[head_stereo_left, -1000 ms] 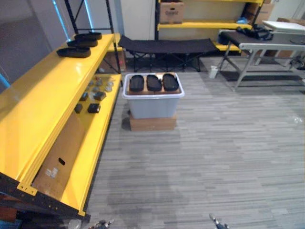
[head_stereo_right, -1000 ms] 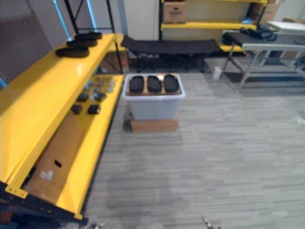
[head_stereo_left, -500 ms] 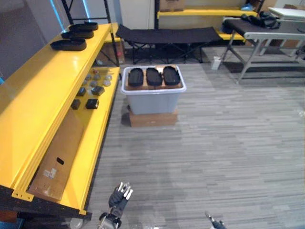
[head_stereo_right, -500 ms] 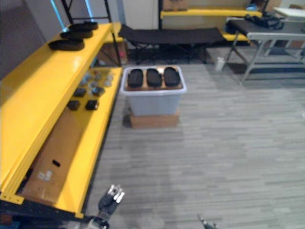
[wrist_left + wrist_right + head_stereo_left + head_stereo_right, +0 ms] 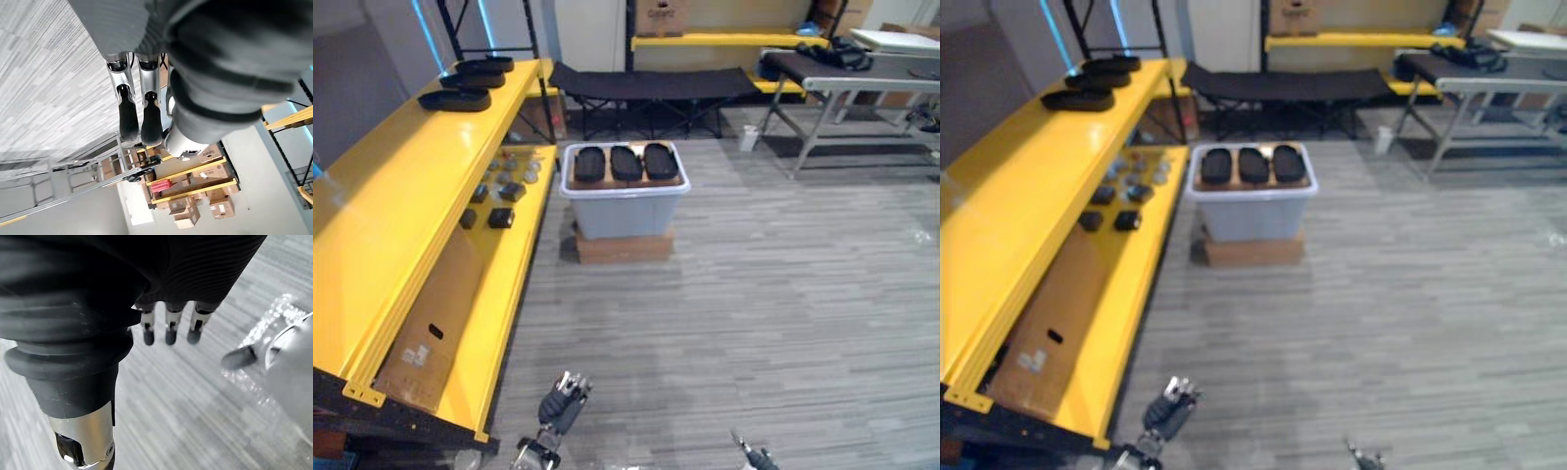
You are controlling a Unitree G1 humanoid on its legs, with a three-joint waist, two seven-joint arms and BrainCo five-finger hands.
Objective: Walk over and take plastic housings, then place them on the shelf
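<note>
The long yellow shelf ran down the left side, and at the far end of its top level three black plastic housings lay in a row, so part of the job looked done. The floor stretched between the robot and the grey bin, which stood on a cardboard box just right of the shelf and well away from the robot. Across the bin's top the three remaining housings lay side by side, untouched, and these appeared to be what was left to fetch. The walk to the bin was therefore judged unfinished, with the pick-up and the carry to the shelf yet to come for each of them. The left hand hung low at the near edge, just right of the shelf's near corner, its fingers partly curled in towards the thumb, holding nothing. The right hand hung over bare floor at the near right, fingers loose and thumb spread away from them, also empty.
</note>
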